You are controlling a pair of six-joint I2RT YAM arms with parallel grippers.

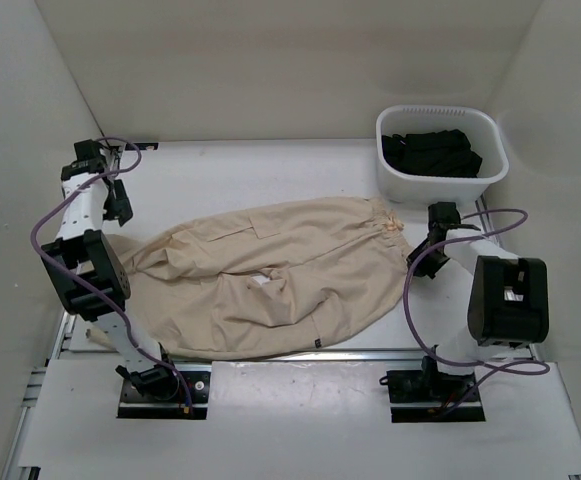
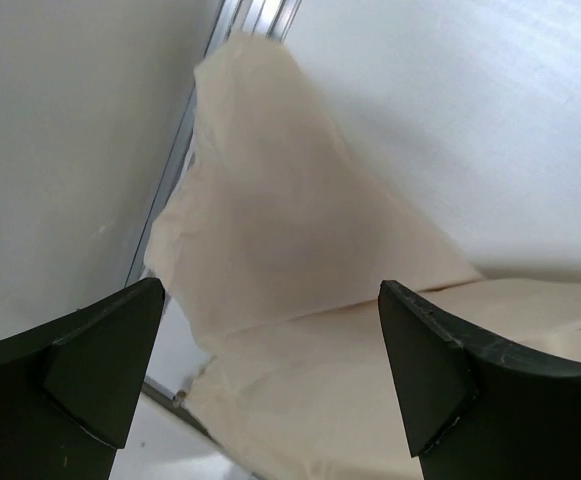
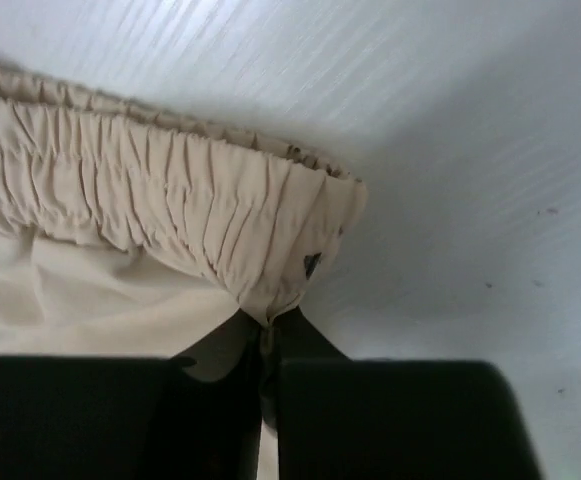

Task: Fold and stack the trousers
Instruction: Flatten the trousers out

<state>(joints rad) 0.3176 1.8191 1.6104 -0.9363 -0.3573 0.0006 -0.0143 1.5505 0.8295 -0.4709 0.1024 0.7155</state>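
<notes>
Overhead, the trousers (image 1: 270, 285) lie spread out on the table (image 1: 230, 175), with the waist toward the white basket (image 1: 400, 185) holding a black garment (image 1: 432, 152) and the leg ends at the left. Left wrist view: the left claw (image 2: 270, 350) stands wide open above a trouser leg, gripping nothing. Right wrist view: the right claw (image 3: 267, 335) is clamped on the corner of the elastic waistband (image 3: 170, 210).

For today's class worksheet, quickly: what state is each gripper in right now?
Left gripper: open, holding nothing.
Right gripper: closed on the corner of the trousers at the waistband.
</notes>
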